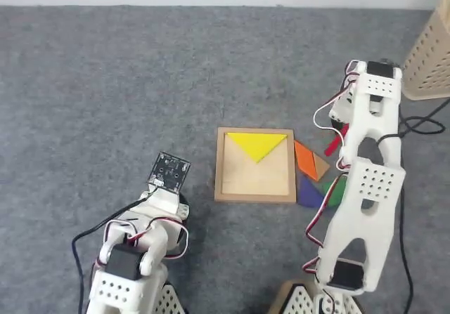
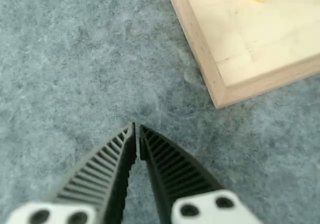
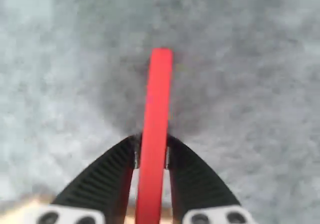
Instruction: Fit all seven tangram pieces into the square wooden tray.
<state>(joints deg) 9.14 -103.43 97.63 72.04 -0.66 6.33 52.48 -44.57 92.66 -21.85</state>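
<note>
One yellow triangle [image 1: 257, 145] sits in your tray [image 1: 219, 166] | right end effector [image 3: 152, 151] pinches the red piece [image 3: 159, 83] beside it | left end effector [image 2: 136, 134] pressed together near a tray corner.

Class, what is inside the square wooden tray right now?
One yellow triangle lies against the far side of the tray; the rest of its floor is bare wood. Nothing covers it, so no piece is hidden.
</note>
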